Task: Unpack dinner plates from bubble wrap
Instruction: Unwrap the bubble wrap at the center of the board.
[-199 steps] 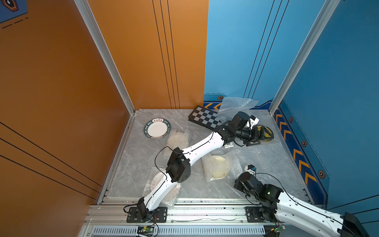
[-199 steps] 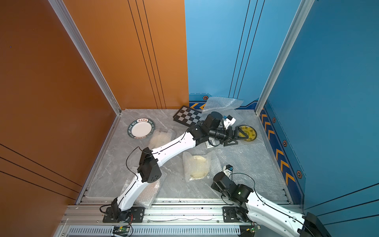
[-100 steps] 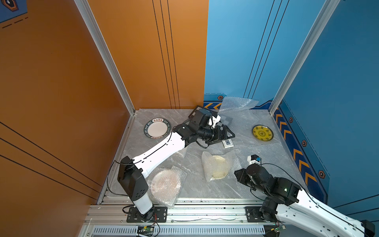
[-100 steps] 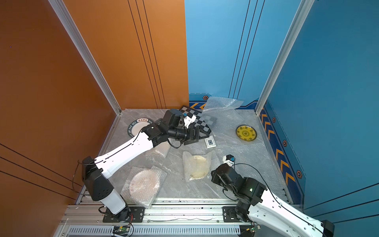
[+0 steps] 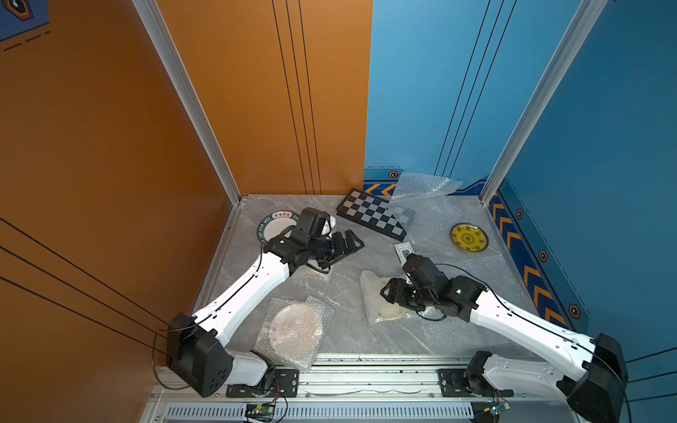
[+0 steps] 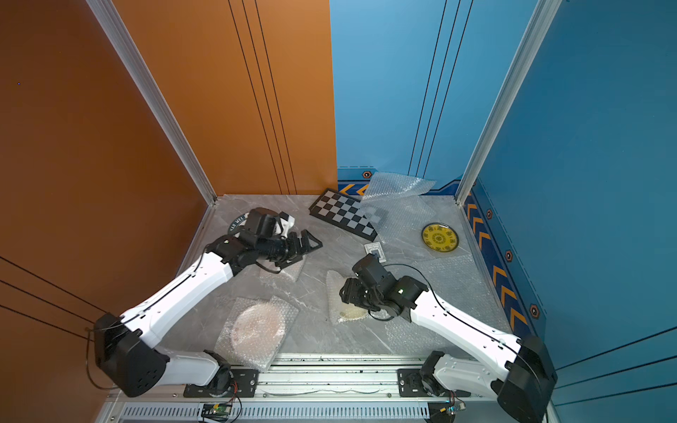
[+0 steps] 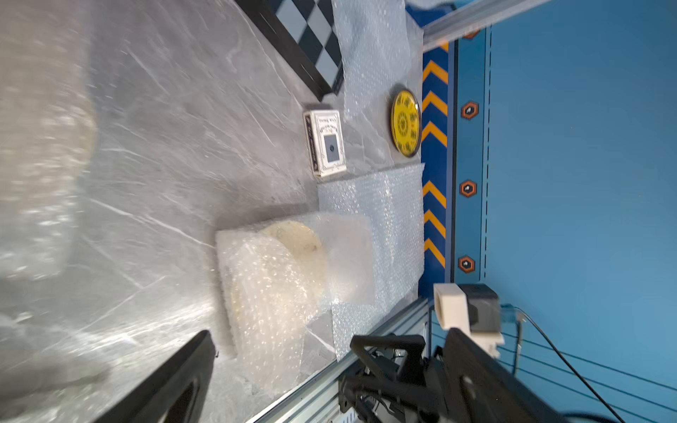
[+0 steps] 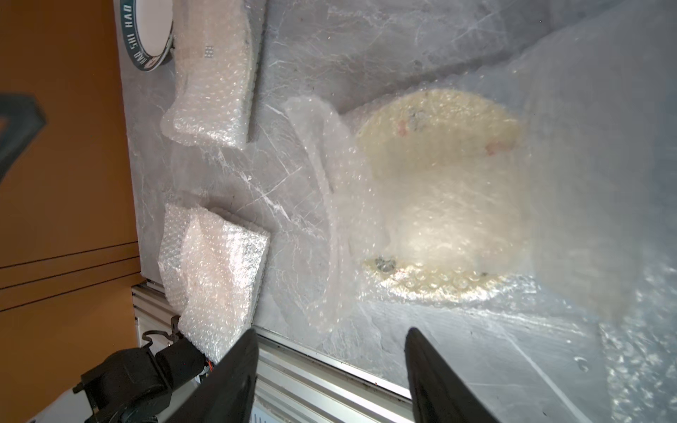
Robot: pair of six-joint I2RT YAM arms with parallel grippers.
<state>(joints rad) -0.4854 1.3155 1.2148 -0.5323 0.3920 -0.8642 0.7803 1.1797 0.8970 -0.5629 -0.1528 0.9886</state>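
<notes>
The left claw [image 5: 346, 242], wide, has swung back from the yellow plate [image 5: 469, 238]; the right claw [image 5: 389, 293], parted and empty, should now pinch the bubble wrap [image 5: 369, 293] on the cream plate [image 5: 392, 312].

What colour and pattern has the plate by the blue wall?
The plate is yellow with dark markings; best in the left wrist view.

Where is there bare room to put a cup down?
Bare grey marble tabletop shows between the black-and-grey checkerboard and the bubble-wrapped cream plate, and between that plate and the wrapped pinkish plate in front. Bubble wrap sheets and a yellow plate crowd the right side.
</notes>
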